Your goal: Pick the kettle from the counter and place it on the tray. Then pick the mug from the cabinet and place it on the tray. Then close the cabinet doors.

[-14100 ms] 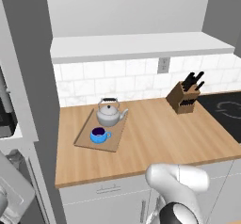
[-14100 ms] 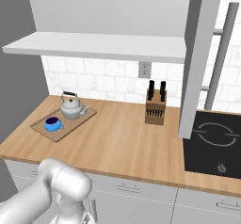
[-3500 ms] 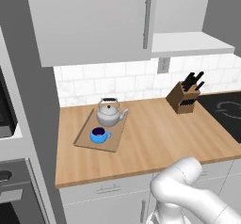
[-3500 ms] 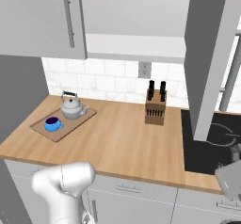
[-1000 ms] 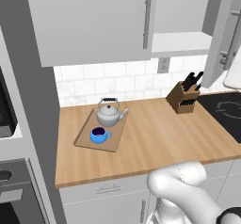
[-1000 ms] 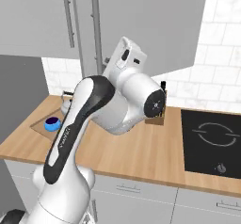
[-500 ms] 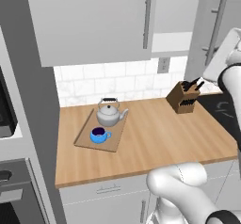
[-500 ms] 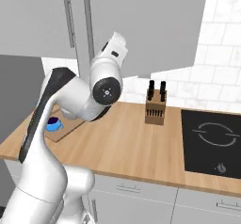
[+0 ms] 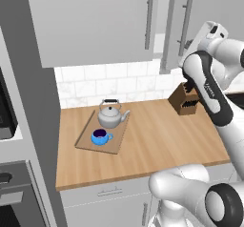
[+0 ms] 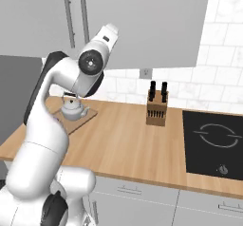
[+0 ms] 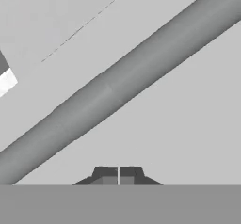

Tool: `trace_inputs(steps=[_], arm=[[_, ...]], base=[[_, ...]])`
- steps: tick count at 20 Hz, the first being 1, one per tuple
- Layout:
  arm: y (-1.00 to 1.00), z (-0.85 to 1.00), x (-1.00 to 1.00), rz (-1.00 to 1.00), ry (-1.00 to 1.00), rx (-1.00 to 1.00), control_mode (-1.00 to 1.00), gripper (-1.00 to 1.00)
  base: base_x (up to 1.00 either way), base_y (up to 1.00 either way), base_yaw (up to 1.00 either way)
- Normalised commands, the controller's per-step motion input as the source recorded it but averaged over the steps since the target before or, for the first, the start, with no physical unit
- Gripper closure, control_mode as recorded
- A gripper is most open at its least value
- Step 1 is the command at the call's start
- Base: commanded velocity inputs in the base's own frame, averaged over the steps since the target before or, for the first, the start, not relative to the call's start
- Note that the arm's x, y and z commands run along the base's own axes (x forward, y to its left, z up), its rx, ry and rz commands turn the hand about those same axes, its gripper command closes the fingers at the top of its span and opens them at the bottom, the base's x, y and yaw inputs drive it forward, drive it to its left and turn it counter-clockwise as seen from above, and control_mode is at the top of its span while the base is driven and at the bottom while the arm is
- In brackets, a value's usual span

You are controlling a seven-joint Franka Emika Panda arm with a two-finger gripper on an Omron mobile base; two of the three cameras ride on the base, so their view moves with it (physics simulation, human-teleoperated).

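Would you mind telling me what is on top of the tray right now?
The kettle and the blue mug both stand on the tray, the mug nearer the counter's front edge. In the right base view the arm covers part of the tray, and the mug with it.

the arm [image 9: 209, 85], low and mostly out of sight at first, now stands raised to the height of the cabinet doors [image 9: 183, 23]. the right door, open and edge-on a few seconds ago, is now swung almost shut, a little ajar in the left base view; the left door, open at the start, is now shut. the gripper [image 11: 118, 173], slightly parted a second ago, now has its tips together, close to a bar handle [image 11: 117, 86].
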Motion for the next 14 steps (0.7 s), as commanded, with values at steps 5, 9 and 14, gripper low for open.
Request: trace_inputs(steps=[5,9,14], arm=[[0.0,-0.06,0.89,-0.02,0.04,0.0,-1.0,1.0],[-0.01,-0.25,0.82,-0.05,-0.01,0.02,-1.0,1.0],[-0.02,-0.3,0.76,-0.07,-0.03,0.02,-1.0,1.0]], base=[[0.0,0.0,0.0],[0.0,0.0,0.0],[0.0,0.0,0.0]])
